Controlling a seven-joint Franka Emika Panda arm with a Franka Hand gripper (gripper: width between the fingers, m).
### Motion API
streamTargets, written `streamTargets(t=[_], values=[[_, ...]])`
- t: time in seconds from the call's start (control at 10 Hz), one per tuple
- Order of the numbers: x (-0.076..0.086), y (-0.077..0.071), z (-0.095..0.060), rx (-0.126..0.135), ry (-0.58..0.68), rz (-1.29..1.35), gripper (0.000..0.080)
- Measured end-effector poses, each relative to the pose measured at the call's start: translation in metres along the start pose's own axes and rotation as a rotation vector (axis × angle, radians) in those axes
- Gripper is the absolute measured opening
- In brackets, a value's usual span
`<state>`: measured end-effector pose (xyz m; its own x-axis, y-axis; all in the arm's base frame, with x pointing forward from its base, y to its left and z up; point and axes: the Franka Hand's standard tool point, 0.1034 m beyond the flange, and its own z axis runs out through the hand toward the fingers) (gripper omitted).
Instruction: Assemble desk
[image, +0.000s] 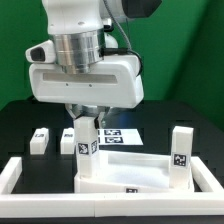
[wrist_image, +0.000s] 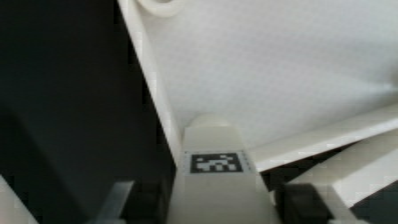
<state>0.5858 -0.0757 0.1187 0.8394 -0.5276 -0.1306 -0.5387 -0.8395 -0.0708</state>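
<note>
The desk top (image: 135, 168) is a wide white tray with a raised rim, lying inside the border frame. One white leg (image: 180, 150) stands upright at its corner on the exterior view's right. My gripper (image: 87, 122) is shut on another tagged white leg (image: 87, 140), held upright at the top's corner on the exterior view's left. I cannot tell whether it touches. In the wrist view the leg (wrist_image: 217, 155) sits between my fingers (wrist_image: 151, 203) over the desk top (wrist_image: 267, 70). Two more legs (image: 40, 140) (image: 68, 141) lie on the black table behind.
The long low white border frame (image: 18, 176) runs round the front and sides. The marker board (image: 122, 131) lies flat behind the desk top. A green wall is behind the table.
</note>
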Motion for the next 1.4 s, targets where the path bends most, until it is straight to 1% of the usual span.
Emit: streamTargets(t=[0.1,0.4,0.5,0.6,0.8,0.9,1.0,1.1,1.4], values=[[0.0,0.0,0.0,0.0,0.0,0.046,0.0288],[0.003,-0.011,0.002,0.02,0.025,0.447,0.0288],[0.008,-0.016,0.002,0.042,0.046,0.554,0.0288],[0.012,-0.023,0.002,0.057,0.069,0.674,0.0288],[0.016,-0.045,0.004,0.096,0.119,0.901,0.0288],[0.017,-0.055,0.004,0.104,0.122,0.984,0.0288],[0.018,-0.06,0.004,0.112,0.123,1.039,0.0288],[0.018,-0.061,0.004,0.121,0.127,1.095,0.0288],[0.018,-0.06,0.004,0.117,0.133,1.018,0.0298]])
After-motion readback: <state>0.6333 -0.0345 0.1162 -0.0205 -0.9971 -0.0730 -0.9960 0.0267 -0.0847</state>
